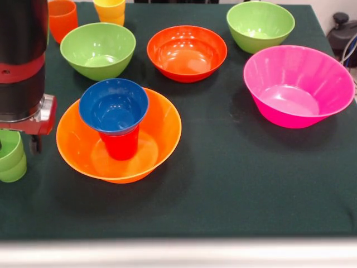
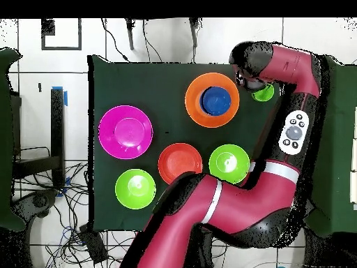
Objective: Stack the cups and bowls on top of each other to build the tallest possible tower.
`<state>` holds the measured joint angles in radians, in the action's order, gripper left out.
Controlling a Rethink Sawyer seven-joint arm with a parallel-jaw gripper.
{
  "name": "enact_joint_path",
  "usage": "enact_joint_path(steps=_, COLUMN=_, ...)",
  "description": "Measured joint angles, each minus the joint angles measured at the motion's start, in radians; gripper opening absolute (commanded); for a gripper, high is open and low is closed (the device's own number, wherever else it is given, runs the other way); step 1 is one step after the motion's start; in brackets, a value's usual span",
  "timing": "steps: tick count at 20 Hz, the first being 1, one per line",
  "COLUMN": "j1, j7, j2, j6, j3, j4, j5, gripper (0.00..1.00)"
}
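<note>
My fingers' state: open, above the light green cups left of the large orange bowl. Cups look light, slick, stiff; grip at rim.

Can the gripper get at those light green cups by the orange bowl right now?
Probably yes: the gripper sits right above the light green cups, beside the large orange bowl, with nothing between. It is open.
</note>
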<state>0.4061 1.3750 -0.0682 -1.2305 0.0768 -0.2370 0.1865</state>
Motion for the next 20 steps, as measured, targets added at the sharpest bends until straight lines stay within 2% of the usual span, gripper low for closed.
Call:
enact_joint_path(steps=11, j1=0.010, j7=0.000, j2=-0.105, j6=0.000, j3=0.000, j4=0.082, j5=0.004, gripper=1.00)
enact_joint_path(steps=12, j1=0.012, j7=0.000, j2=-0.131, j6=0.000, j3=0.000, j4=0.106, j5=0.004, gripper=0.00)
enact_joint_path(steps=20, j1=0.019, j7=0.000, j2=-0.146, j6=0.009, j3=0.014, j4=0.160, j5=0.007, gripper=0.00)
